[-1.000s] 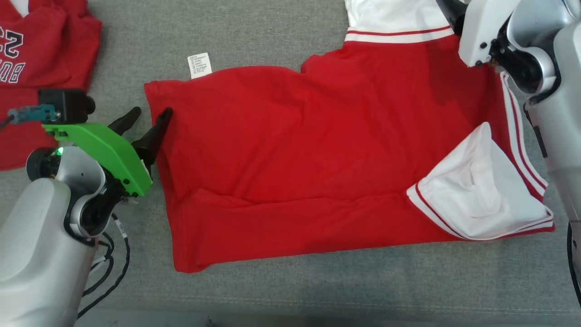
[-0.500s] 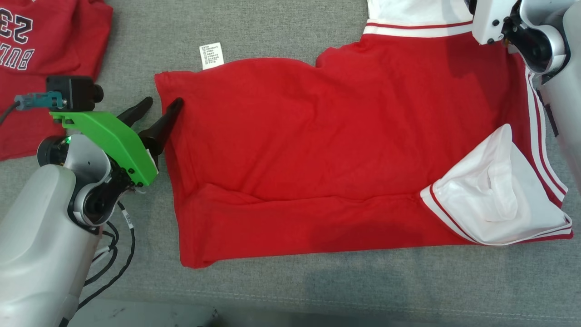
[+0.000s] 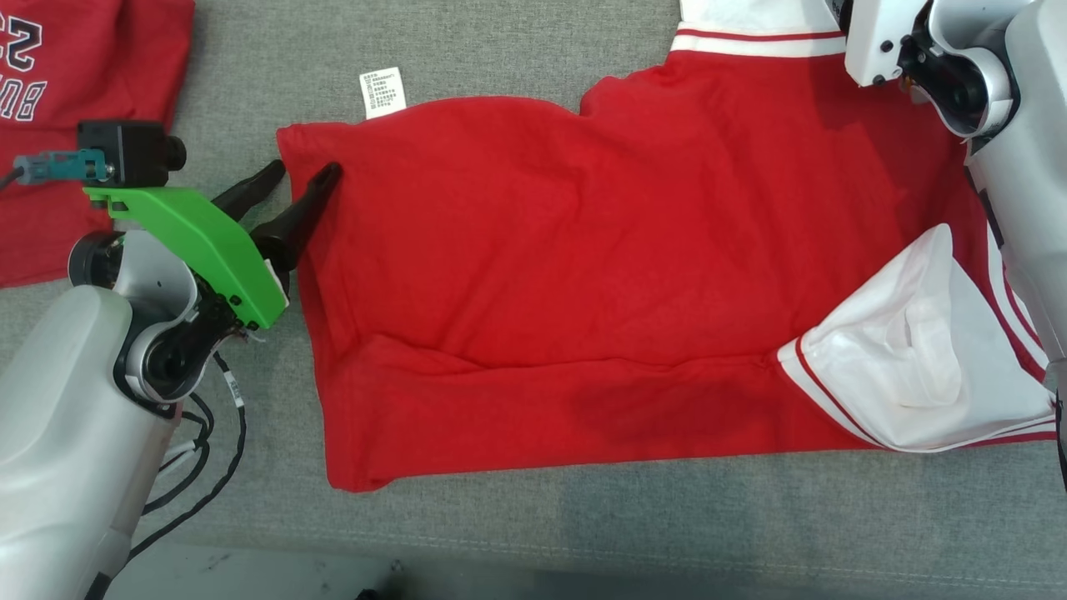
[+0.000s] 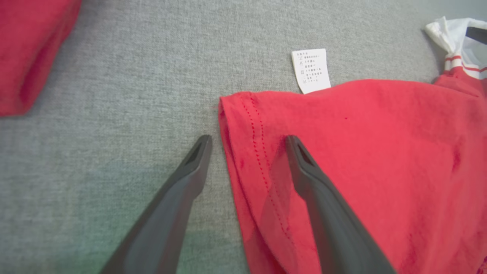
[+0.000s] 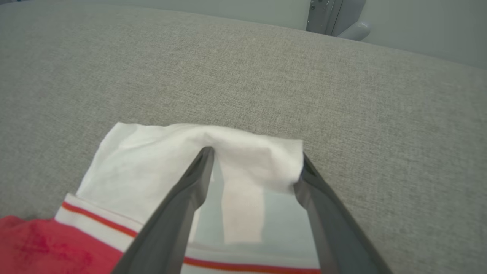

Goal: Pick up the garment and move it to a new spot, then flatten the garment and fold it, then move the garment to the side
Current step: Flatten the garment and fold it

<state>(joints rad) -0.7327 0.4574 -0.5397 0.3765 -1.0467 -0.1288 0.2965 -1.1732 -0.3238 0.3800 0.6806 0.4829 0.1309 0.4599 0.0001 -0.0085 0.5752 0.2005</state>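
A: What lies around the left claw (image 4: 247, 142)?
B: A grey woven surface (image 4: 114, 95), to its left and ahead of it.
A: And beyond the right claw (image 5: 255, 160)?
B: The same grey weave runs ahead to a far edge; past that, a pale plain wall (image 5: 418, 34) with a metal fitting (image 5: 327, 15) up to the right. Soft, even light

Head overhead, wrists low, close (shared garment (image 3: 583, 275))

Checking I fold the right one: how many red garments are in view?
2. The spread-out shirt lies in the middle; a lettered shirt sits at the head view's upper left, cut off by the frame. More may lie outside.
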